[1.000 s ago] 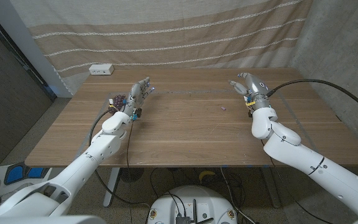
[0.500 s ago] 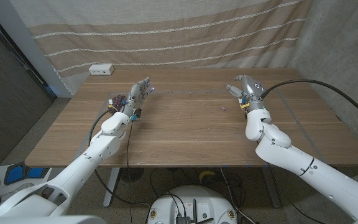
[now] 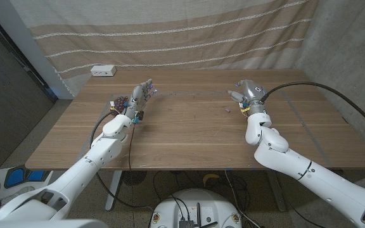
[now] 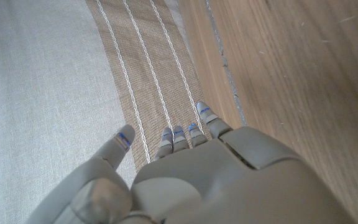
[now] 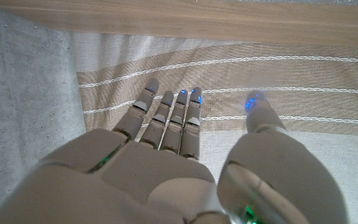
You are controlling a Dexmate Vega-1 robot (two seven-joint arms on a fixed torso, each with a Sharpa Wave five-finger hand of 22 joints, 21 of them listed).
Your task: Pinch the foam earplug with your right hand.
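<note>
Both hands were seen raised over the worktop [image 3: 189,136] with fingers apart and nothing held: the left hand [image 3: 142,95] at the left, the right hand [image 3: 246,90] at the right. Between them, just beside the right hand on the bare wood, a tiny pinkish speck was taken to be the foam earplug [image 3: 227,108]. It was judged very light, soft and springy, best pinched gently across its middle between thumb and a fingertip.

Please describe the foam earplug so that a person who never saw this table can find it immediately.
Look at the wooden table, just right of its middle. Just beside the right hand, toward the middle, lies the foam earplug, a tiny pinkish speck. Nothing else loose lies near it on the wood.
</note>
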